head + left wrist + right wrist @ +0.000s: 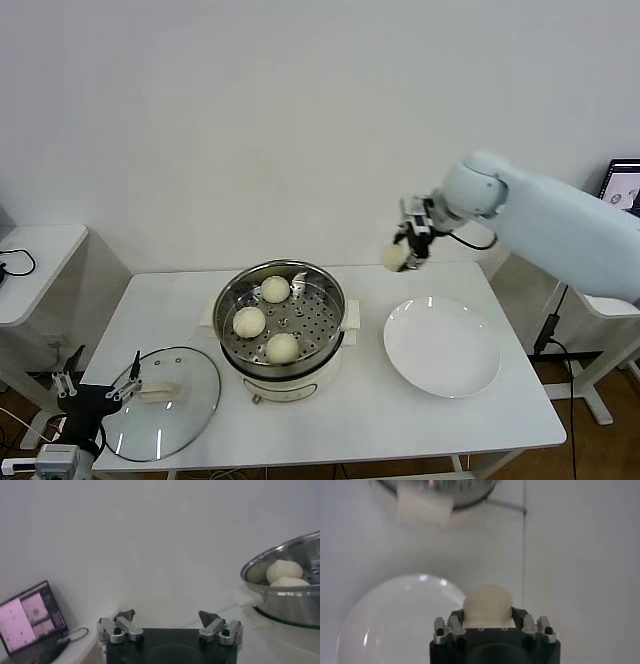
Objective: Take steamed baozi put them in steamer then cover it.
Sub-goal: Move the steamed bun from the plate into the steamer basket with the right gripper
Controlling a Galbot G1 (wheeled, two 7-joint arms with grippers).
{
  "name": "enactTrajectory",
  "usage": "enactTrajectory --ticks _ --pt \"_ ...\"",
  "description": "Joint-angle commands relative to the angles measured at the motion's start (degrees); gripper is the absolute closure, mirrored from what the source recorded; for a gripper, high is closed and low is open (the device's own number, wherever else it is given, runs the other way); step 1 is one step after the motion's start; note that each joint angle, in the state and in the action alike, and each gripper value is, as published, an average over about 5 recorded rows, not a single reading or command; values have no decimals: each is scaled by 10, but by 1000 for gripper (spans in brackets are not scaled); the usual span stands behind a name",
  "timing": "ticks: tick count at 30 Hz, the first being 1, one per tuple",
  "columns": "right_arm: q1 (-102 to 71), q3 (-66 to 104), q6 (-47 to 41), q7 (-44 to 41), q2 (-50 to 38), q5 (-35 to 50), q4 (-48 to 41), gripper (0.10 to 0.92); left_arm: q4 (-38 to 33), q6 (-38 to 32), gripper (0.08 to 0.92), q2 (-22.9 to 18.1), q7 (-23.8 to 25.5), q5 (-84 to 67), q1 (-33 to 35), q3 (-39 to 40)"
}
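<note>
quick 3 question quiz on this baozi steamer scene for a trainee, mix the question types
1. How many baozi lie in the steamer?
2. True or false: the cover sits on the steamer.
3. The right gripper holds: A) a baozi, B) the white plate, C) nothing.

Key:
1. Three.
2. False; it lies on the table, to the steamer's left, near the open left gripper.
3. A; the fourth baozi is held above the table's far edge.
</note>
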Motion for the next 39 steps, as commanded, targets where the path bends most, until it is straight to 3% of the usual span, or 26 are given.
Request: enactTrajectory --ticks 1,15,39 --pt "76 -60 -61 45 124 126 11 414 46 6 177 24 -20 -179 -13 4" --pt "13 -84 -121 94 209 151 -24 414 57 -3 177 33 -11 -212 -13 9" --pt "-61 -97 -136 119 210 92 -43 406 64 3 177 32 -12 -193 -21 8"
